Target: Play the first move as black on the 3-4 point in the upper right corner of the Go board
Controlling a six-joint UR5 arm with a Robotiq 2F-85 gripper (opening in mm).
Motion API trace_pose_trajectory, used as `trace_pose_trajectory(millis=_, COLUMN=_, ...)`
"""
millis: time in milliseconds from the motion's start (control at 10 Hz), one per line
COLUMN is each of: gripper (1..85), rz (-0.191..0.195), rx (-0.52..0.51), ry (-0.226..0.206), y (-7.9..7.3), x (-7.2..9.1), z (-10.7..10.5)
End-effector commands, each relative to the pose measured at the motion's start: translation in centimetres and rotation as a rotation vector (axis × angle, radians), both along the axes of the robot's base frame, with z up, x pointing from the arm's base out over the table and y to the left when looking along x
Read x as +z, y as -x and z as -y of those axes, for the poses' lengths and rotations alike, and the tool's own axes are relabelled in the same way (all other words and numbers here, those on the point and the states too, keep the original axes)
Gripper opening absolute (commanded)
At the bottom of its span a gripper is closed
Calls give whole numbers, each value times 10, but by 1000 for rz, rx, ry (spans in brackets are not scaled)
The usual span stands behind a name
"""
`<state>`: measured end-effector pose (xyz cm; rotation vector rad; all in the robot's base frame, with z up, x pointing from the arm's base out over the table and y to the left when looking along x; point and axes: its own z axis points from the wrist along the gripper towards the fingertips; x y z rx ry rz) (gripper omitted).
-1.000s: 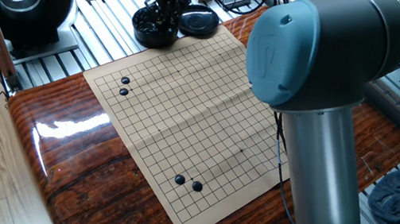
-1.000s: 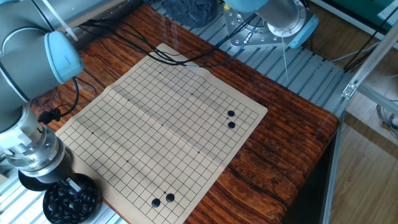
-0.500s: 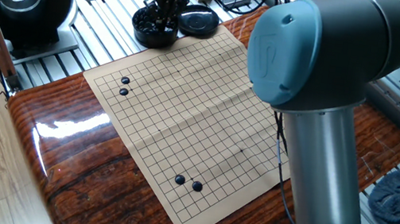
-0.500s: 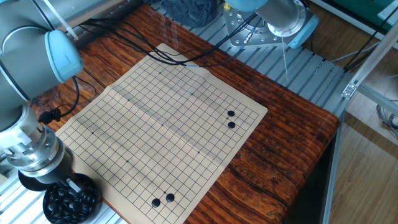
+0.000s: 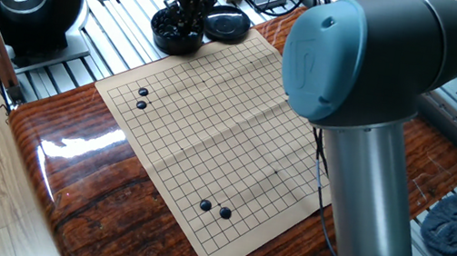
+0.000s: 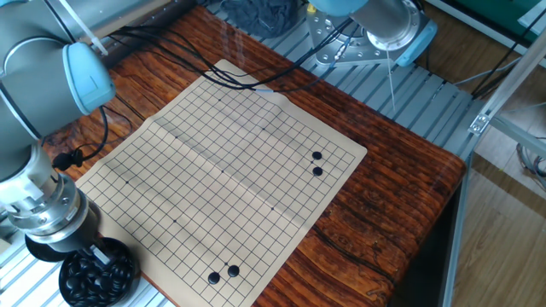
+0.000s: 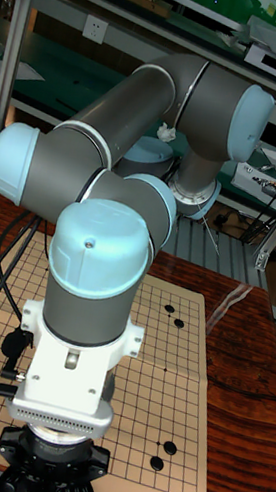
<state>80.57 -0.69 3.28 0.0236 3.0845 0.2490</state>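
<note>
Glossy wooden table (image 5: 81, 187) carries the Go board (image 6: 222, 162); the gripper (image 5: 190, 13) is sunk in the bowl of black stones (image 6: 98, 275), finger state hidden, so picking a stone seems underway. Next, I judge, comes lifting one stone clear and carrying it in the fingers to the 3-4 point, which corner I cannot tell.

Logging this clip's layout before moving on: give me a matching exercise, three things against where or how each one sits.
1. gripper
2. lid
3. board

A. carries two pairs of black stones
B. down in the bowl
C. flat beside the bowl

Pairs: 1-B, 2-C, 3-A.
</note>
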Motion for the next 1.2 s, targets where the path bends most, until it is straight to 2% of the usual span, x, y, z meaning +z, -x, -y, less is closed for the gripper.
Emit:
trace_pose_trajectory(millis=0, gripper=193, rz=1, rx=-1, ry=-4, y=-1, x=-1, z=1)
trace_pose_trajectory(millis=900, gripper=190, rz=-30, rx=13, ry=-1, y=1, x=-11, z=2)
trace_pose_trajectory(millis=1100, gripper=140, rz=-31, rx=18, ry=-7, y=2, x=-12, z=2)
